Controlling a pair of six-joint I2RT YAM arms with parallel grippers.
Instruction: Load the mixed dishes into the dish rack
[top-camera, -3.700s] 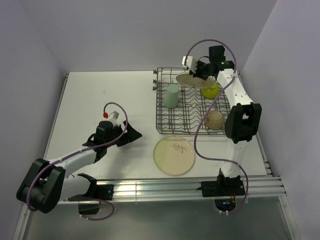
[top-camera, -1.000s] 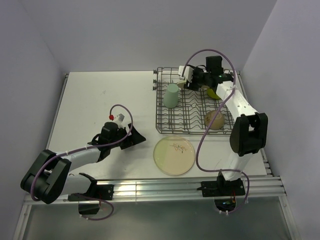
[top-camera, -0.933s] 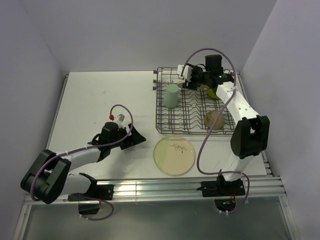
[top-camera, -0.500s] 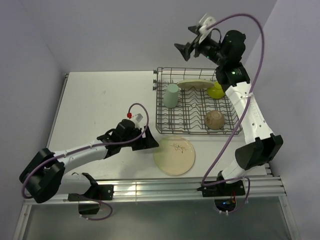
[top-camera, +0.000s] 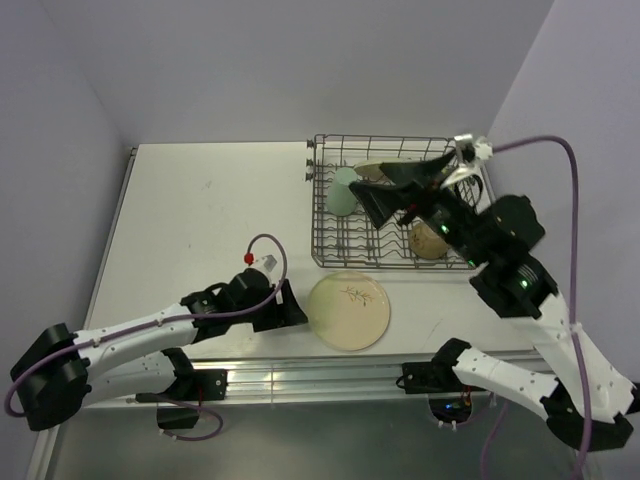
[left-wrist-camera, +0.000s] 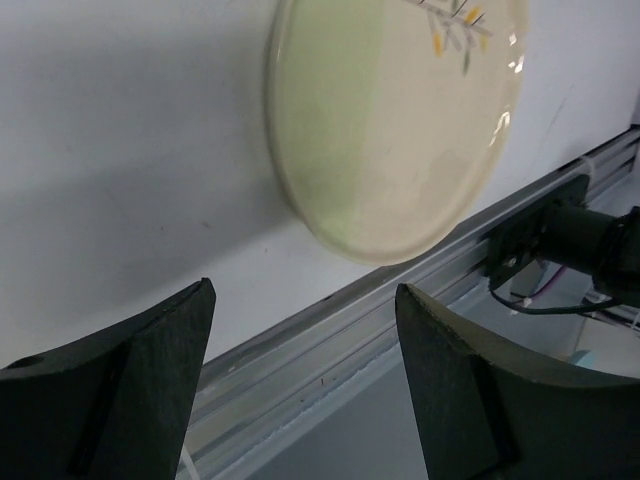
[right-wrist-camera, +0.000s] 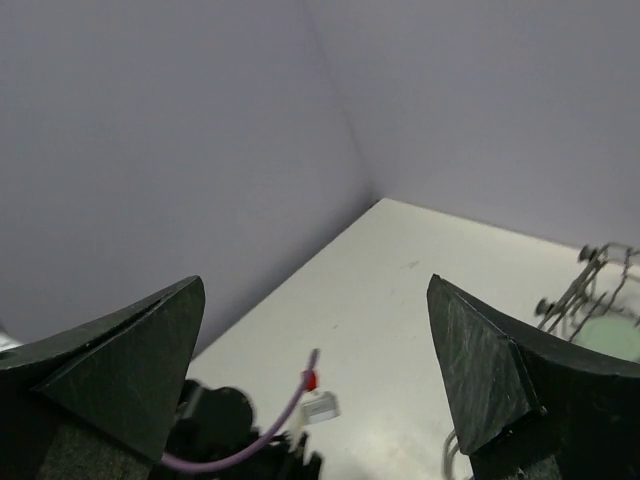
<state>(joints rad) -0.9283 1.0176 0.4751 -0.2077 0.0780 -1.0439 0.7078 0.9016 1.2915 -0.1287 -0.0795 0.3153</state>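
Observation:
The grey wire dish rack (top-camera: 330, 250) stands at the back right of the table. A cream plate (top-camera: 372, 168) leans in it, with a mint cup (top-camera: 342, 195) and a brownish cup (top-camera: 426, 241) beside it. My right gripper (top-camera: 372, 195) hangs open and empty high above the rack and hides part of it. Its wrist view looks down past its open gripper (right-wrist-camera: 315, 285) at the table and a rack corner (right-wrist-camera: 590, 285). A second cream plate (top-camera: 348, 311) with a leaf sprig lies flat near the front edge. My left gripper (top-camera: 298, 310) is open just left of it. The plate (left-wrist-camera: 400, 120) sits ahead of this gripper (left-wrist-camera: 305, 290), untouched.
The table's front rail (top-camera: 330, 375) runs close in front of the flat plate and shows between the fingers (left-wrist-camera: 470, 390) in the left wrist view. White tabletop (top-camera: 220, 200) stretches left of the rack. Purple walls close in the back and sides.
My right gripper let go of the plate in the rack, opened wide and lifted up toward the camera. My left arm slid right, up to the plate on the table.

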